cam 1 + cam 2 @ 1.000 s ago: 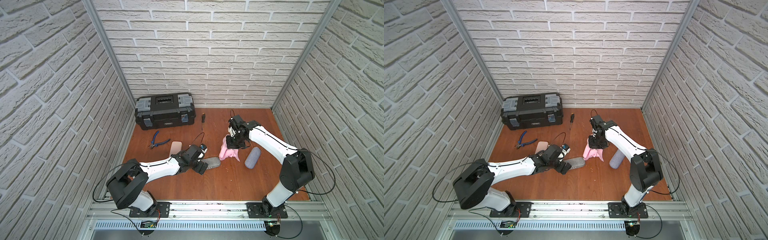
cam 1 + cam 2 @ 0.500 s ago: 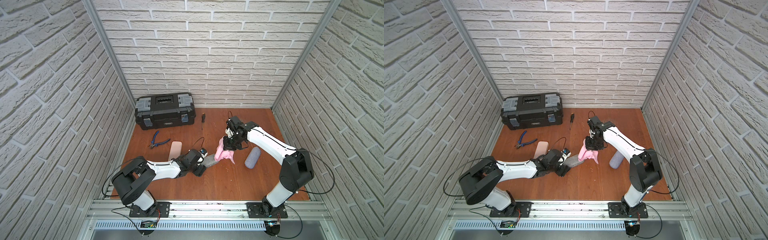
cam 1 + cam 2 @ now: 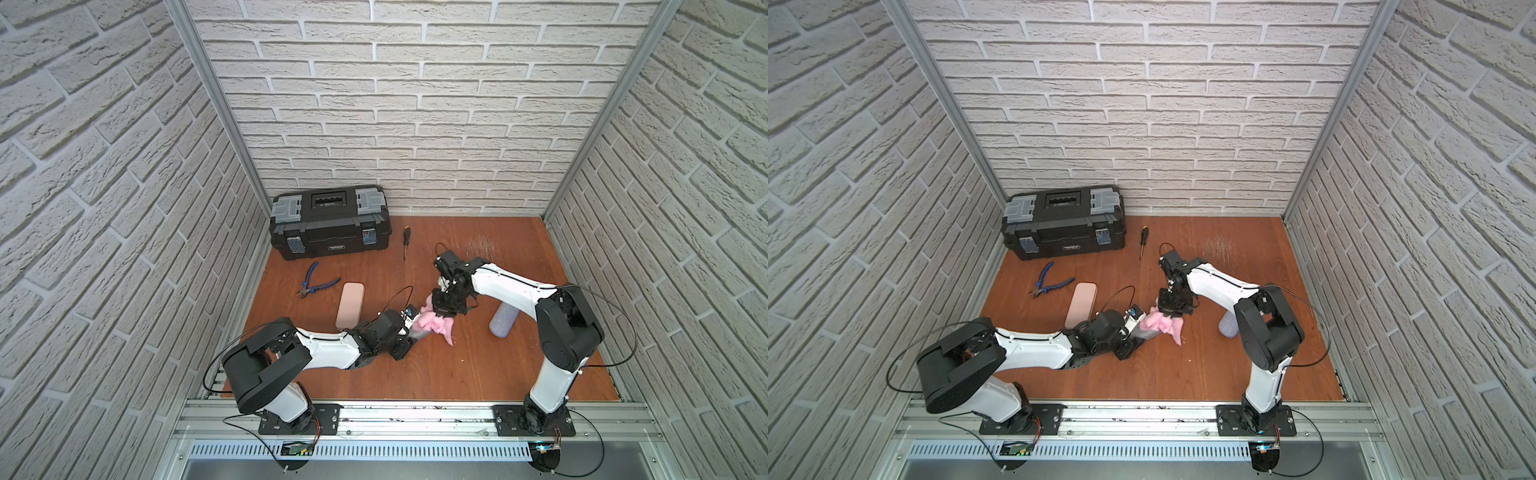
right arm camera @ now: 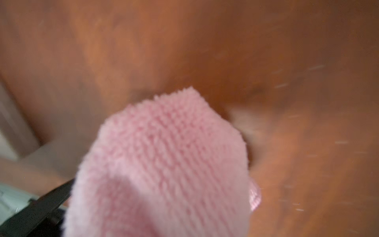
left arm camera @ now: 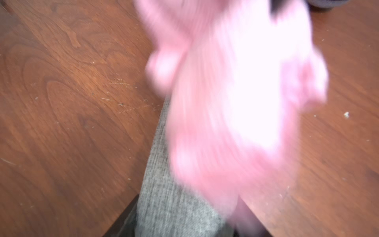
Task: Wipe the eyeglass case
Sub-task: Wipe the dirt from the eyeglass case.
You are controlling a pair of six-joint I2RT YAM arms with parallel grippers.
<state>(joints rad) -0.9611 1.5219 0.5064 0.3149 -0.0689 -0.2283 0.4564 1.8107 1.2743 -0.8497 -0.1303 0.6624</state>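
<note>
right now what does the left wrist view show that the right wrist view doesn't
Only left wrist: the grey case, weave sharp, running under the cloth. Only right wrist: the cloth's looped pile in focus; a grey blur beside it might be the case, cannot tell. Both: the pink cloth over the brown table.

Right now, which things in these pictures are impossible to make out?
- grey eyeglass case: far end covered by the pink cloth, motion-blurred, left wrist view.
- left gripper: fingers cut off by the left wrist view's bottom edge; grip unclear.
- right gripper: fingertips buried in cloth, right wrist view; table blurred.
- blue-grey case: partly behind the right arm in a top view.
</note>
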